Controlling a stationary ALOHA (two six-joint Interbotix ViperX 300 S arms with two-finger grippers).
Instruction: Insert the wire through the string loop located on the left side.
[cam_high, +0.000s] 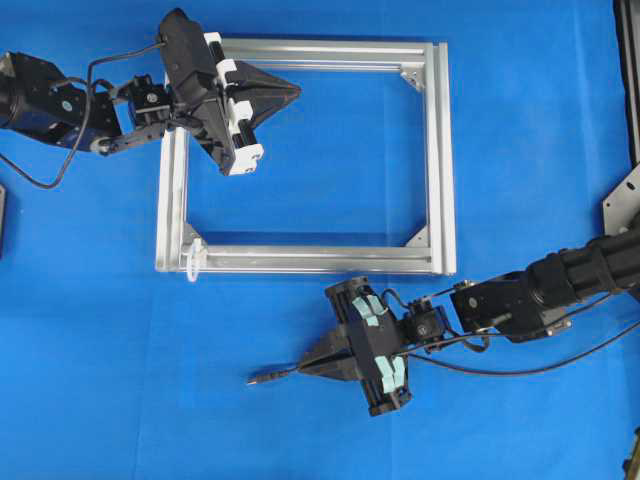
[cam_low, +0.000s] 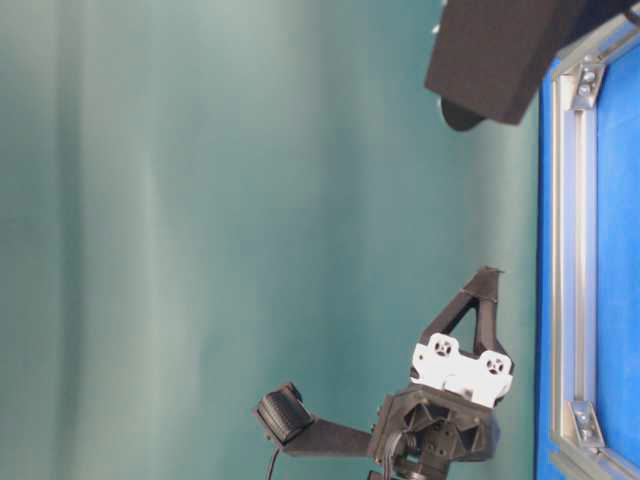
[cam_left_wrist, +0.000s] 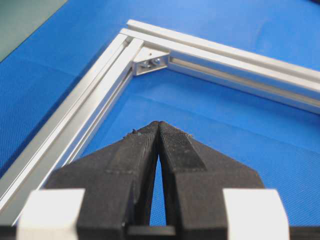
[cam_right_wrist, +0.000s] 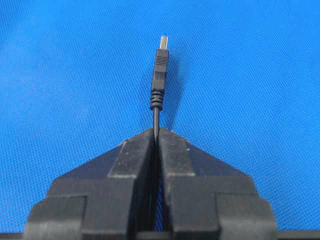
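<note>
My right gripper (cam_high: 306, 367) is shut on the wire (cam_high: 272, 377), a thin black cable whose small plug tip (cam_right_wrist: 160, 62) sticks out ahead of the fingertips over the blue mat. It sits below the aluminium frame (cam_high: 440, 150), right of the string loop. The string loop (cam_high: 194, 258), a tiny whitish tie, hangs on the frame's front bar near its left corner. My left gripper (cam_high: 296, 90) is shut with nothing in it, hovering over the frame's upper left area, its closed tips (cam_left_wrist: 159, 125) pointing toward a corner bracket (cam_left_wrist: 150, 60).
The rectangular frame (cam_left_wrist: 90, 95) lies flat on the blue mat with triangular brackets in its corners (cam_high: 411, 77). A metal plate (cam_high: 622, 205) stands at the right edge of the table. The frame's bar also runs along the table in the table-level view (cam_low: 572, 250).
</note>
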